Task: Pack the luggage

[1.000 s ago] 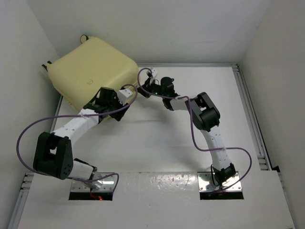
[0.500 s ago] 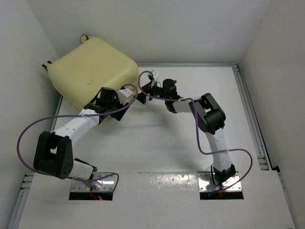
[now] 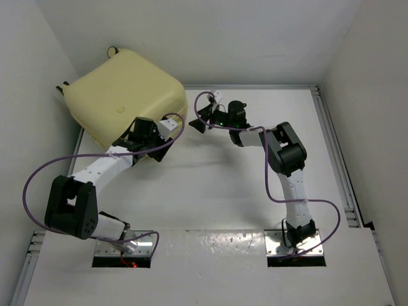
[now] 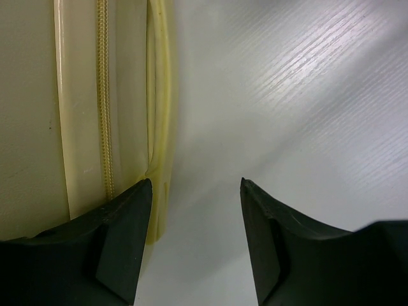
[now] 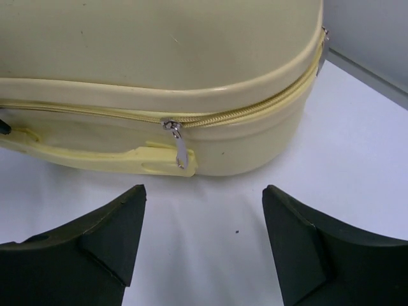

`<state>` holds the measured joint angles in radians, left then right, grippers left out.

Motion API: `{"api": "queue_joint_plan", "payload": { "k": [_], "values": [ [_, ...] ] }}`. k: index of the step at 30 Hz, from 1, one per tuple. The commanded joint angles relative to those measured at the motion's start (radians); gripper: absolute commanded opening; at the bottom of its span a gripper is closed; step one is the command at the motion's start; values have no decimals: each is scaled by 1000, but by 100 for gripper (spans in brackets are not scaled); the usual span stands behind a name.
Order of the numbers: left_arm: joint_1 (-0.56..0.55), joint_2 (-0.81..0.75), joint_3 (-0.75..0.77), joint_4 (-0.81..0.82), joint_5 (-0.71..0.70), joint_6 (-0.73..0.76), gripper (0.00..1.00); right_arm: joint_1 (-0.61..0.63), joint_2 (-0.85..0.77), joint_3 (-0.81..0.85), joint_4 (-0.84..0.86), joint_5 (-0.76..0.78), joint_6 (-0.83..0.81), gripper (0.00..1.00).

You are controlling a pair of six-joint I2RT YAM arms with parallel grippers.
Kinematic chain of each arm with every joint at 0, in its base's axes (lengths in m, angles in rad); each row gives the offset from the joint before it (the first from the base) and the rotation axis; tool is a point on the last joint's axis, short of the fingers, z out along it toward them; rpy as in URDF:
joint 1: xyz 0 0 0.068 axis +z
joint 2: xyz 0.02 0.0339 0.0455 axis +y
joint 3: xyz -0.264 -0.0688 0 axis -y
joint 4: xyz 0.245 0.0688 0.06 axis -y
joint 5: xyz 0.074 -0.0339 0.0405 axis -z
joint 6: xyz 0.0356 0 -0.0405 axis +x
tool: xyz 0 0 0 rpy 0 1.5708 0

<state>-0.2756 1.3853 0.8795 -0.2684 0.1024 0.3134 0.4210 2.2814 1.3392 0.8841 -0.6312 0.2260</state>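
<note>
On a white table boxed in by pale walls: luggage, lying shut, lodged in the far-left corner close to both walls, ahead of the right gripper and hard by the left gripper; small wheels on the shell's far edge, beyond both grippers.

From the right wrist: right gripper released, fingers spread wide with nothing between them; the luggage's rounded corner straight ahead, apart from the fingertips, a strip of bare table in between; zip closed along the seam; metal zip pull hanging down over the lower lip, ahead and a little left of the gap's middle.

From the left wrist: left gripper likewise parted, clasping nothing; left finger just beside the luggage's lower rim, contact impossible to tell; right finger over bare table; zip running straight ahead, left of that left finger.

From above: purple cables looping wide of each arm, behind the grippers.
</note>
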Motion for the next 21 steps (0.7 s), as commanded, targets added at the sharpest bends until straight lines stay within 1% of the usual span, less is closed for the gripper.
{"api": "queue_joint_plan", "payload": {
  "k": [1, 3, 6, 7, 10, 15, 18, 21],
  "values": [
    [7, -9, 3, 43, -21, 23, 63, 7, 39, 75, 104, -65, -31, 73],
    [7, -9, 3, 43, -21, 23, 63, 7, 55, 115, 84, -82, -14, 77],
    [7, -9, 3, 43, -21, 23, 63, 13, 84, 156, 61, -88, -10, 77],
    [7, 0, 13, 43, -21, 13, 63, 12, 89, 185, 59, -87, -8, 78],
    [7, 9, 22, 43, -30, 3, 63, 16, 119, 213, 41, -78, -5, 78],
    [16, 18, 22, 43, -30, -7, 63, 30, 170, 317, -8, -65, 12, 78],
    [16, 18, 22, 43, -30, -7, 63, 39, 184, 342, -5, -67, 18, 78],
    [16, 18, 22, 43, -30, -7, 63, 47, 185, 342, -5, -76, 21, 75]
  ]
}}
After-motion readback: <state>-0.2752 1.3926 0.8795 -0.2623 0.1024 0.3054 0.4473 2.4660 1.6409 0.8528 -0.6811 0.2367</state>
